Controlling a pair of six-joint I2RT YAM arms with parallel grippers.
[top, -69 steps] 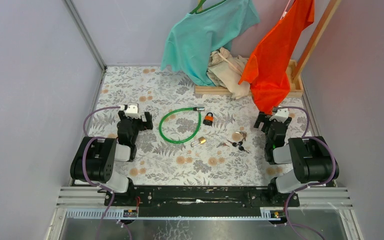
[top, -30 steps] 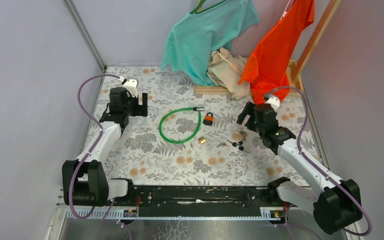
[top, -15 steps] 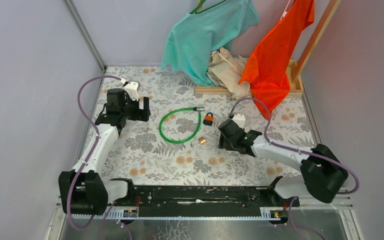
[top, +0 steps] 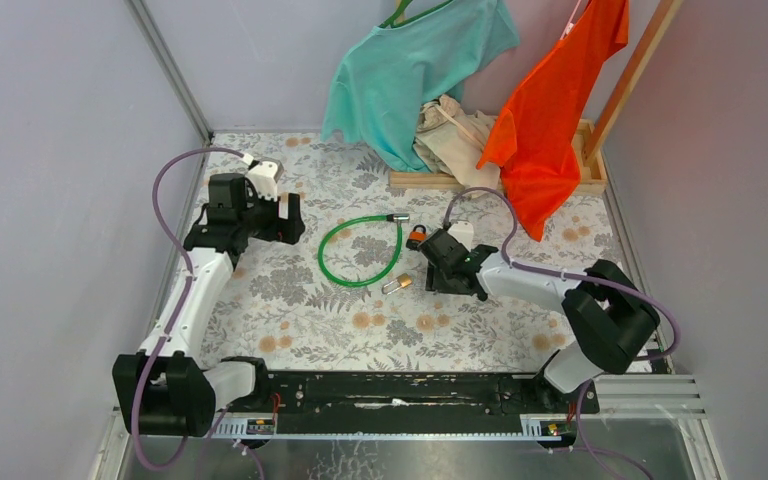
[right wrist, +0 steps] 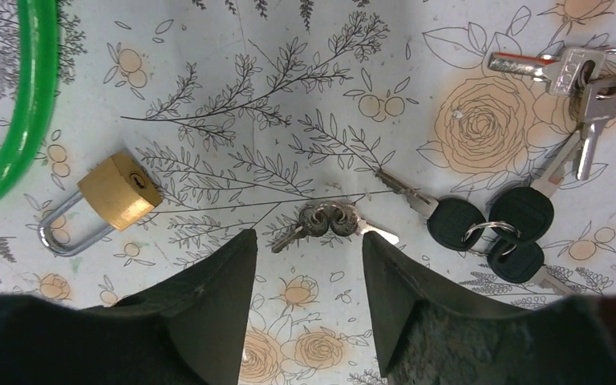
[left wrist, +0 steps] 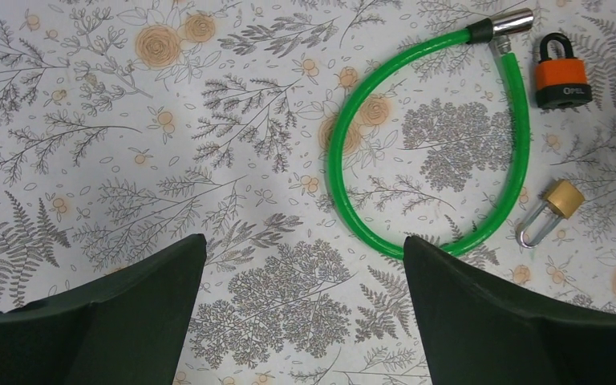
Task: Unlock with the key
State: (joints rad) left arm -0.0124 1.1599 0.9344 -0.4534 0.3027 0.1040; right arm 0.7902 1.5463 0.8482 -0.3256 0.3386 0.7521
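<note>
In the right wrist view the key [right wrist: 451,220], silver-bladed with a black head, lies on a ring with like black-headed keys [right wrist: 521,213]. My right gripper [right wrist: 305,241] hovers low just left of them, open about halfway with nothing between its fingers. A tiny pair of bare silver keys [right wrist: 330,220] lies just past its fingertips. From above, the right gripper [top: 438,268] hides the keys. The orange padlock [top: 417,238] lies just beyond it. My left gripper [top: 290,218] hangs wide open left of the green cable lock [top: 360,252]; in the left wrist view the left gripper [left wrist: 303,241] holds nothing.
A brass padlock [right wrist: 116,192] lies left of the right fingers. A bunch of bare silver keys [right wrist: 581,72] sits to the far right. Teal [top: 415,70] and orange [top: 550,120] shirts hang over a wooden rack base [top: 440,181] at the back.
My right arm has swung left and down over the keys, and its jaws have narrowed from wide to about half. The left arm has risen.
</note>
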